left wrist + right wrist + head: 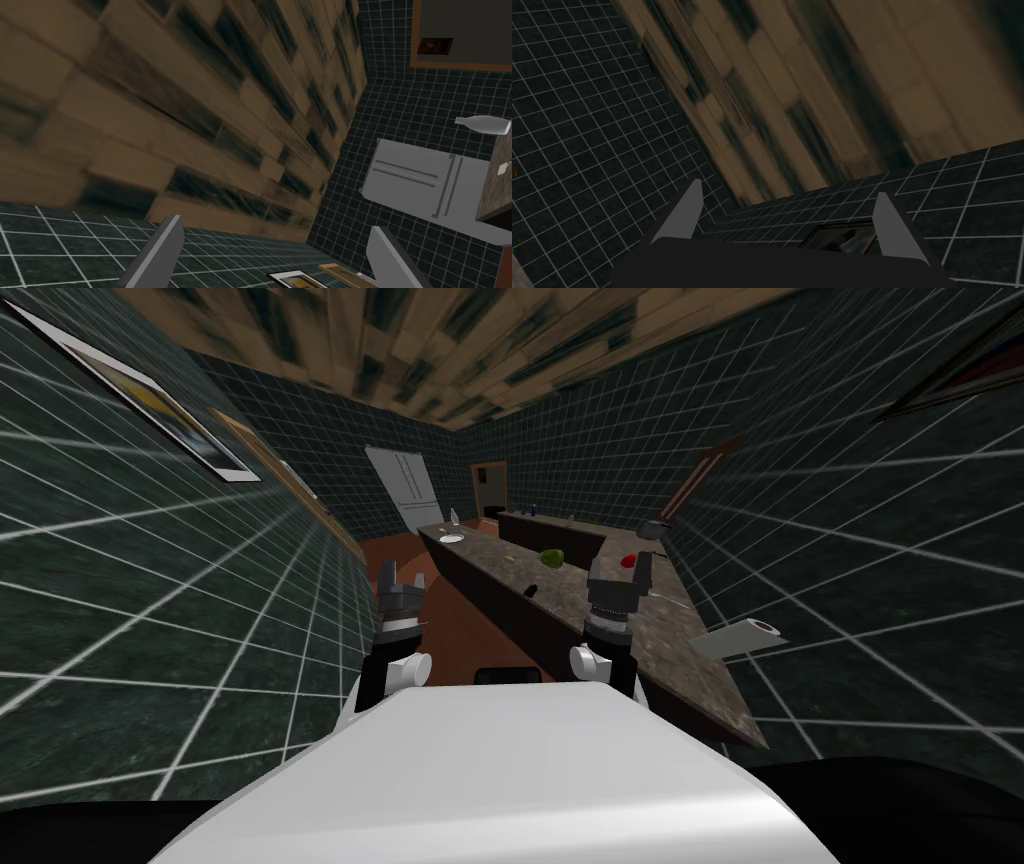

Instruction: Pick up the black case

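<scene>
A small black case (531, 590) lies near the left edge of a long speckled stone counter (600, 628), ahead of me and between my two arms. My left gripper (401, 584) is raised over the red-brown floor to the left of the counter; in its wrist view the left gripper (272, 255) is open and holds nothing. My right gripper (620, 575) is raised above the counter, to the right of the case and well apart from it. Its wrist view shows the right gripper (784, 220) open, with nothing between the fingers.
On the counter lie a green object (551, 557), a red object (629, 560) and a white dish (452, 538). A white cylinder (740, 636) stands on the counter at the right. A grey fridge (405, 488) and a doorway (490, 491) stand at the far end.
</scene>
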